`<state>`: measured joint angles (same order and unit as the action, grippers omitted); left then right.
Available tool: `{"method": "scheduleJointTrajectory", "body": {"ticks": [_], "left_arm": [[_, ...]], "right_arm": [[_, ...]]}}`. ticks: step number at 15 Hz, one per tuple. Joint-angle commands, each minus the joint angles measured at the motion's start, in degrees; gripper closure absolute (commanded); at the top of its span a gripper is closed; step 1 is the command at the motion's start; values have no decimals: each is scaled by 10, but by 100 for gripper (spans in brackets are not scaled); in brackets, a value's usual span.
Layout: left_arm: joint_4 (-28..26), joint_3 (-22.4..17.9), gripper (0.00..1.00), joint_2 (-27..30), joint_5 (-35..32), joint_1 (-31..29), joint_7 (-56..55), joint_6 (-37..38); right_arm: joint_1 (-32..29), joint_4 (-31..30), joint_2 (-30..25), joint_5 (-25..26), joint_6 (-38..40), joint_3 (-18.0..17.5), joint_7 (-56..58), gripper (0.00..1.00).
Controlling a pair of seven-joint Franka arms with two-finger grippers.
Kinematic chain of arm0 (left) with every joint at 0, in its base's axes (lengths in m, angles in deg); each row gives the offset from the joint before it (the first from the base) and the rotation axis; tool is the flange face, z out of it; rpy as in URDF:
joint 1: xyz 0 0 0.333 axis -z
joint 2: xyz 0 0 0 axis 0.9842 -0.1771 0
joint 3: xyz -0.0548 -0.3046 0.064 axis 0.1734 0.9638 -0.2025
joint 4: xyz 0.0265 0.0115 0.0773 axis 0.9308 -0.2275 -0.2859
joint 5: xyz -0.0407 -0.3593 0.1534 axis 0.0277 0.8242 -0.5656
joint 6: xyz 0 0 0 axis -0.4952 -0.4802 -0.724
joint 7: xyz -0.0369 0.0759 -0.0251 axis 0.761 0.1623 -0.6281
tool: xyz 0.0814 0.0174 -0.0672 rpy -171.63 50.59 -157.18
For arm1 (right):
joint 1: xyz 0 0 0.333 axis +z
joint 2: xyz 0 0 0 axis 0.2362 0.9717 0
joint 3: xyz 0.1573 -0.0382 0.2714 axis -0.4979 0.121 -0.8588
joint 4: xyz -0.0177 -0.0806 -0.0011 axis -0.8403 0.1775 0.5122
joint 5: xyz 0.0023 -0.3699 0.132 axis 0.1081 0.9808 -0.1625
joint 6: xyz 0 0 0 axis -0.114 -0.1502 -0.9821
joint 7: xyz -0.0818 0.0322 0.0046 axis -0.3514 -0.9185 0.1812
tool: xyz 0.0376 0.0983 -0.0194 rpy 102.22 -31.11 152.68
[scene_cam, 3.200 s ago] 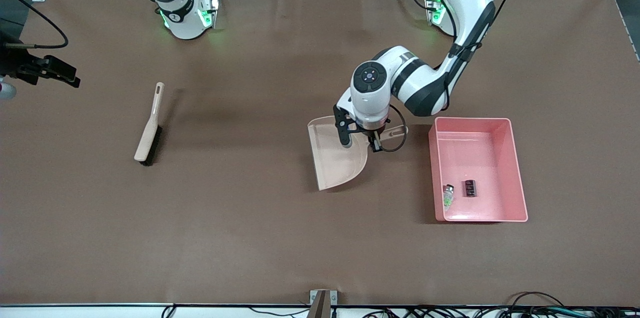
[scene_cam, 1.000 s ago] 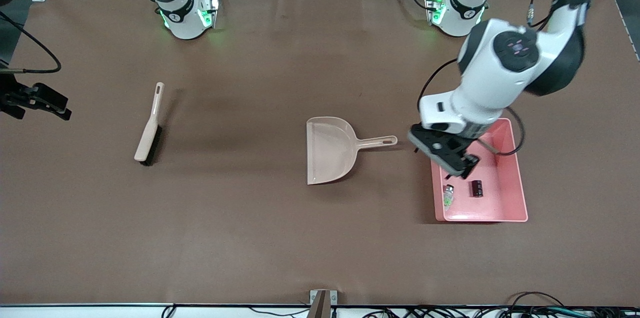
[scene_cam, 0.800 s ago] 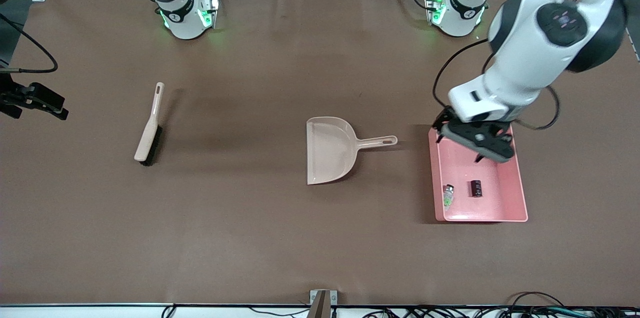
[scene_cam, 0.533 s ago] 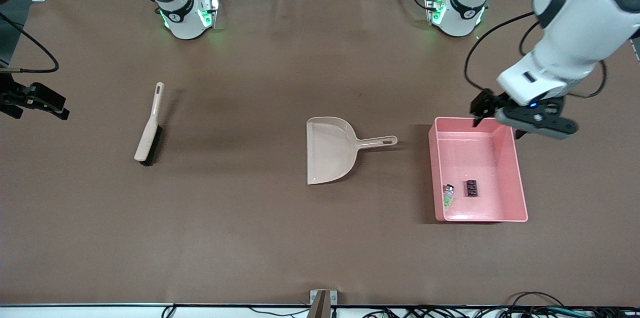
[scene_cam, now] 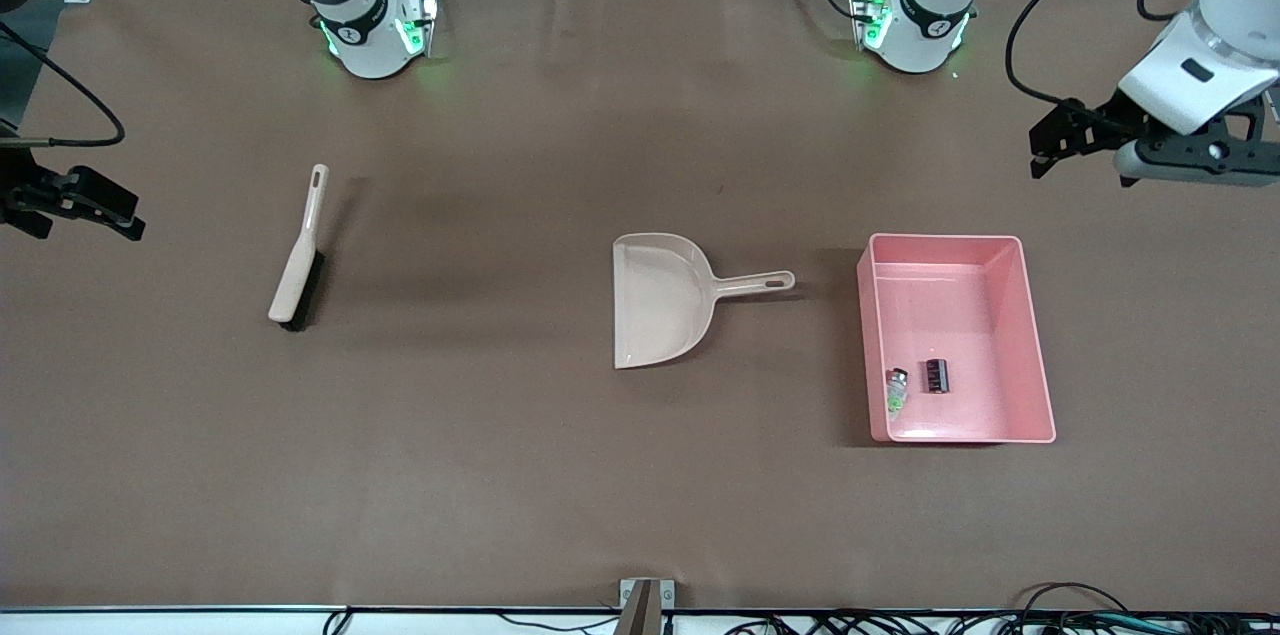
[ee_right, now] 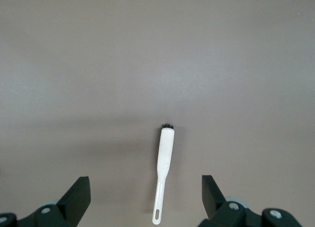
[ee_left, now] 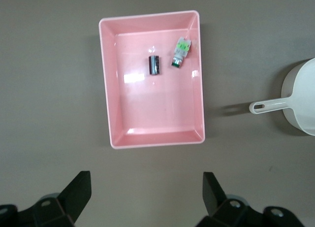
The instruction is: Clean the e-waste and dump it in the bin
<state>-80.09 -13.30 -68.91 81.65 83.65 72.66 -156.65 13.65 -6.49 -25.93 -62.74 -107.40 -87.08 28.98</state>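
Your left end effector (scene_cam: 1100, 140) hangs wide open and empty over bare bench (scene_cam: 560, 475) near the left arm's end; your right end effector (scene_cam: 70, 205) is up over the right arm's edge, spread wide, holding nothing. Both e-waste bits, the whitish-grey part (scene_cam: 897, 388) and the black ribbed block (scene_cam: 936, 376), lie just beside each other in the pink bin (scene_cam: 1040, 385), toward its wall nearest the front camera, no readable writing on them. Dustpan (scene_cam: 660, 300) sits mid-bench, its handle pointing at the bin, brush (scene_cam: 298, 255) well apart toward the right arm's end, open bench all round.
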Motion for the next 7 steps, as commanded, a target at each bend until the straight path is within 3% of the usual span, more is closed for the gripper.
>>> {"method": "scheduleJointTrajectory", "body": {"ticks": [1, 7], "left_arm": [[-6, 10, 0, 25, 7, -8, -36, 21], [13, 8, 0, 22, 4, -8, -33, 28]], "right_arm": [[5, 1, -1, -2, 0, 0, -1, 0], [5, 2, -1, -2, 0, 0, -2, 0]]}}
